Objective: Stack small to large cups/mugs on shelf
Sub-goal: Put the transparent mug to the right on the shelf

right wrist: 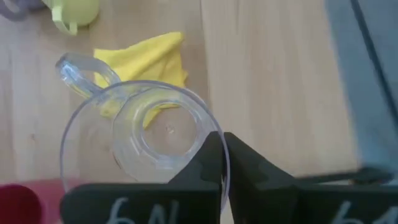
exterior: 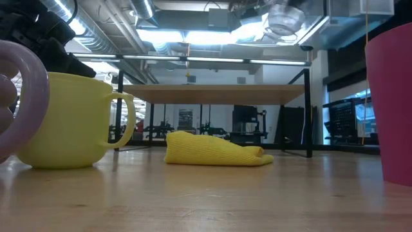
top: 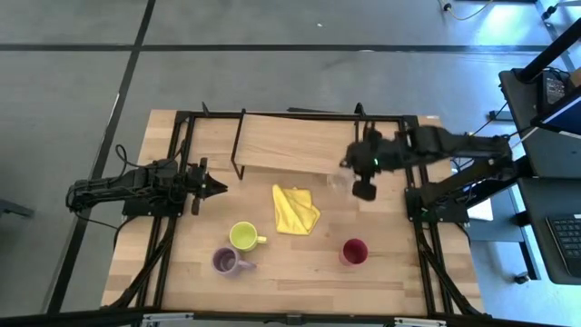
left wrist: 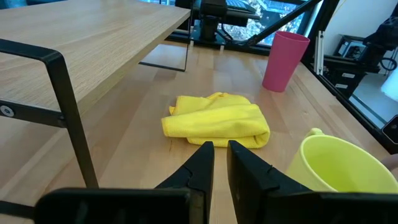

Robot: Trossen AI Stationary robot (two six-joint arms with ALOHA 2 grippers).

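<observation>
where high view blurs it, right fingers pinch clear glass rim, left fingers clenched, empty

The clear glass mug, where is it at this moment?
The right gripper holds the clear glass mug by its rim in the air, near the shelf's right end and above the yellow cloth.

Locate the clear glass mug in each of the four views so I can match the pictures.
High view: clear glass mug held by the right tool, near the shelf's right front corner.
Low view: raised at the top, above the shelf.
Left wrist view: not in it.
Right wrist view: centre, rim pinched.
Shared landmark: yellow cloth.
</observation>
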